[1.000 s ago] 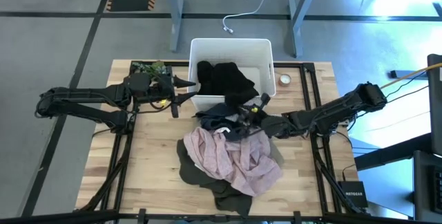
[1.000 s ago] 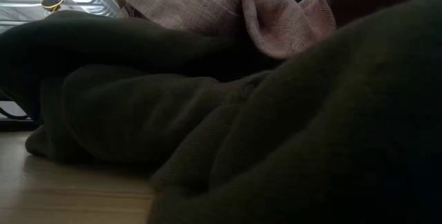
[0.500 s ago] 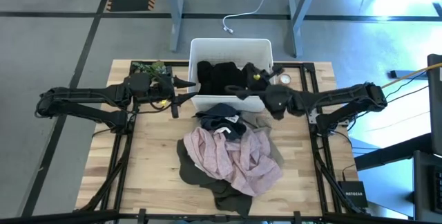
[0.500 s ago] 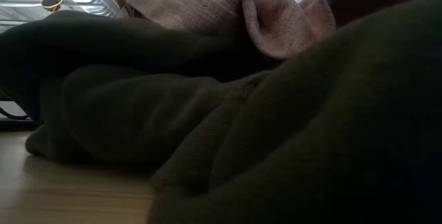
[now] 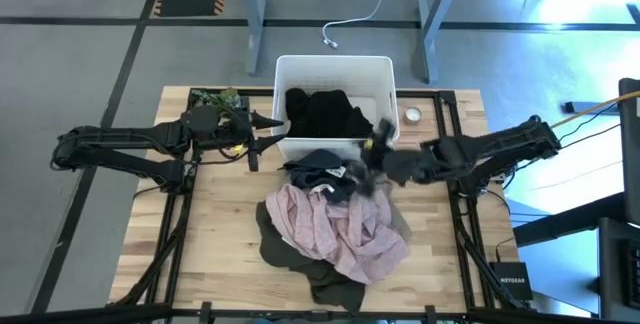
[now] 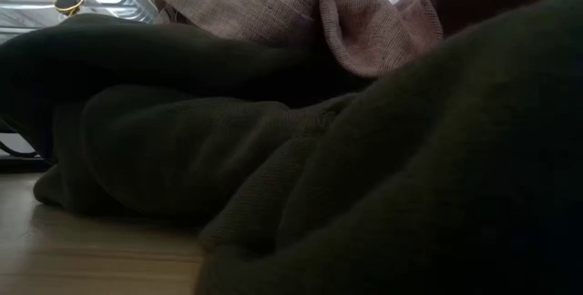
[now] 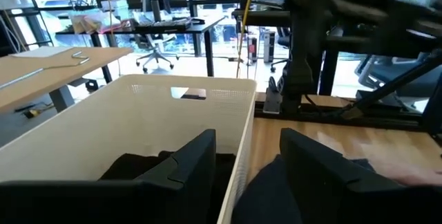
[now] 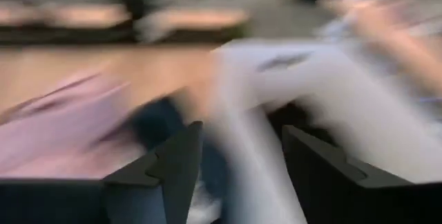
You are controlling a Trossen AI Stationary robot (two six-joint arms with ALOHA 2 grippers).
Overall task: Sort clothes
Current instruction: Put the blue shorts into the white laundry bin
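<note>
Swung back from bin, right gripper's open jaws overhang clothes

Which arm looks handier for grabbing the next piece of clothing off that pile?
Probably the right. Its pincer hangs open by the pile's edge nearest the bin. The left pincer is open too, but sits at the bin's near left corner.

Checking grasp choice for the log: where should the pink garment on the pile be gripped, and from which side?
Judging from the high view, pinch a raised fold near the middle of the pink garment, coming straight down. It lies crumpled on top of the pile, so its ridges are free to grip.
</note>
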